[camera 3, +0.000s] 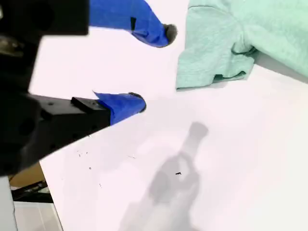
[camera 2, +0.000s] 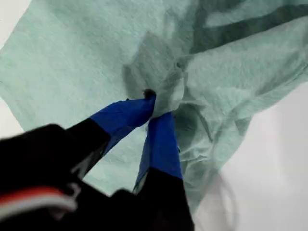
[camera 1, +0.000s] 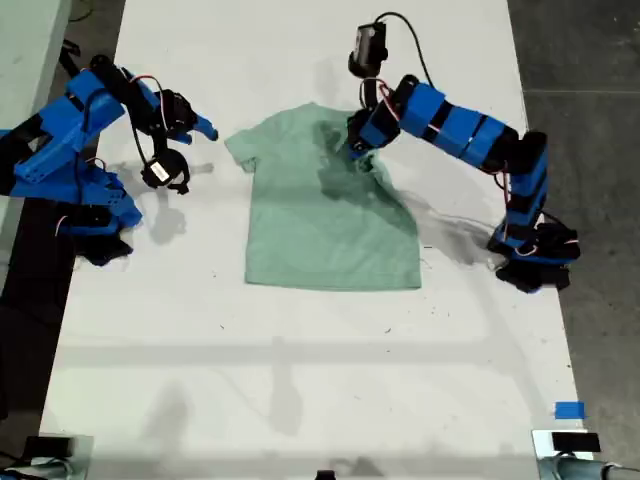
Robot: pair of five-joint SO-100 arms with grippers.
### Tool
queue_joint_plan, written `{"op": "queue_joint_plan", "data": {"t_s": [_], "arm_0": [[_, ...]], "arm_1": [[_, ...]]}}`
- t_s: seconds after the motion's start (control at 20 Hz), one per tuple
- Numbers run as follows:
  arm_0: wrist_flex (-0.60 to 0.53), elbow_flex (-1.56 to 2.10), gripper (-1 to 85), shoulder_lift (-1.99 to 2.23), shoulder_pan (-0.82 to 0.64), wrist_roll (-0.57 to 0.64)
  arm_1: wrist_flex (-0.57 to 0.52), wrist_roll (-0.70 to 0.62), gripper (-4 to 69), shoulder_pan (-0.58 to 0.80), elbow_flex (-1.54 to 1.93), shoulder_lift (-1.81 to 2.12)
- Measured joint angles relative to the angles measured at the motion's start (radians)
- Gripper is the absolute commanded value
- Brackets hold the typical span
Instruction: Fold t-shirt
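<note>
- Nearest the camera in the exterior view, the white table (camera 1: 300,400) carries a small blue tape patch (camera 1: 568,410) at that view's right.
- Farther back, the pale mint-green short-sleeved cloth t-shirt (camera 1: 325,215) lies spread at the table's middle, wrinkled.
- From the exterior view's right, 1 blue arm bends low; my first gripper (camera 2: 155,111) pinches bunched cloth.
- At the exterior view's left, my second gripper (camera 3: 149,67) hovers beside a sleeve, fingers spread, holding nothing.

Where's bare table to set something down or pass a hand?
Widest free patch: the white table between the t-shirt hem and the exterior view's bottom edge. Narrow gap between my open second gripper and the sleeve. Crowded: upper shirt, where my first gripper pinches cloth.
</note>
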Motion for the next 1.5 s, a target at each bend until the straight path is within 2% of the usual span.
{"op": "queue_joint_plan", "data": {"t_s": [0.05, 0.1, 0.2, 0.4, 0.6, 0.85, 1.25, 1.35, 1.5], "arm_0": [[0.0, 0.0, 22.7, 0.0, 0.0, 0.0], [0.0, 0.0, 22.8, 0.0, 0.0, 0.0], [0.0, 0.0, 23.2, 0.0, 0.0, 0.0], [-0.026, 0.003, 23.7, 0.0, -0.002, 0.0], [-0.11, 0.003, 23.6, -0.114, -0.003, 0.0], [-0.181, -0.087, 23.6, -0.36, -0.012, 0.0], [-0.195, -0.397, 23.1, -0.781, -0.041, 0.009], [-0.187, -0.46, 22.8, -0.884, -0.054, 0.0], [-0.114, -0.597, 21.0, -1.071, -0.095, -0.034]], "arm_1": [[-0.023, 0.026, 22.9, -0.006, 0.0, -0.043], [-0.032, 0.049, 32.9, -0.008, -0.003, -0.089], [-0.005, 0.061, 27.9, -0.008, -0.08, -0.143], [0.146, 0.057, 24.5, -0.002, -0.16, -0.055], [0.261, 0.04, 22.3, 0.032, -0.101, 0.173], [0.267, 0.044, 19.7, 0.009, 0.107, 0.37], [0.238, 0.092, 15.5, -0.038, 0.334, 0.561], [0.212, 0.097, 14.9, -0.038, 0.393, 0.624], [0.19, 0.106, 14.1, -0.04, 0.472, 0.727]]}}
